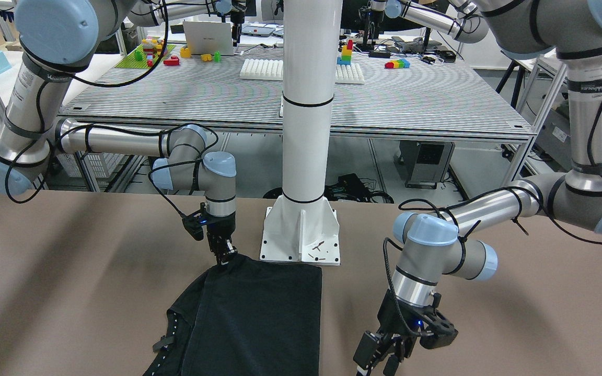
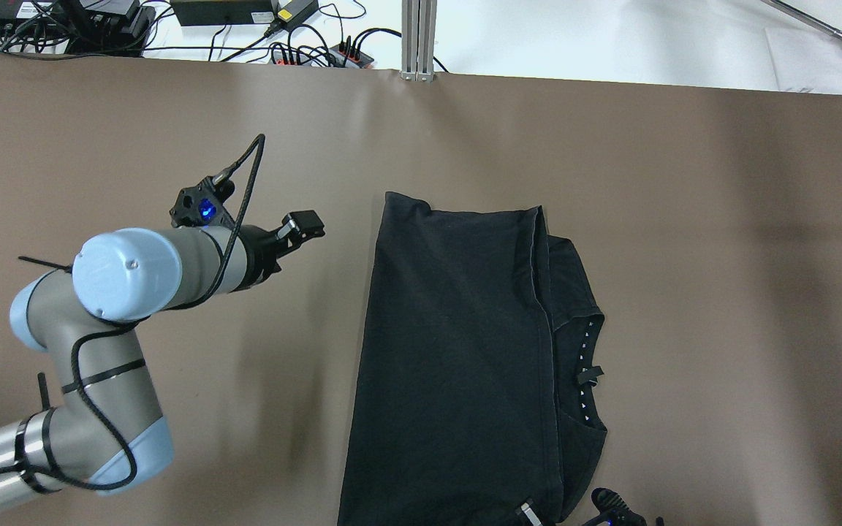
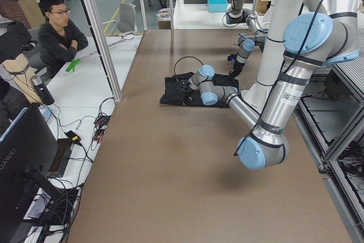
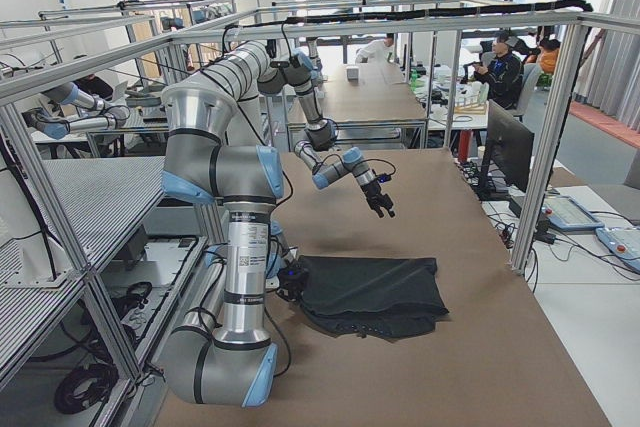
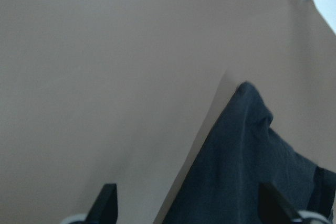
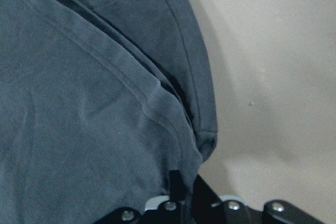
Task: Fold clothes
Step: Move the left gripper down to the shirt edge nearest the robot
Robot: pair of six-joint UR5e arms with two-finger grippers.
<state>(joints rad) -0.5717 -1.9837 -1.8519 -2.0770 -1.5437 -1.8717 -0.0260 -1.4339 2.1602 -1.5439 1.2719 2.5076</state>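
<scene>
One garment point(image 2: 457, 351), brown table point(image 2: 136, 109), workbench point(image 1: 175, 99) behind, left jaws apart, right jaws clamping garment.

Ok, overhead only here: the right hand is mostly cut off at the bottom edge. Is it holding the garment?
Observer: It seems so. In the front view the right hand is shut on a corner of the garment, on the side toward the post.
Operator: And the left hand, open?
Observer: Open. Its wrist view shows the fingers wide apart, gripping nothing.
</scene>
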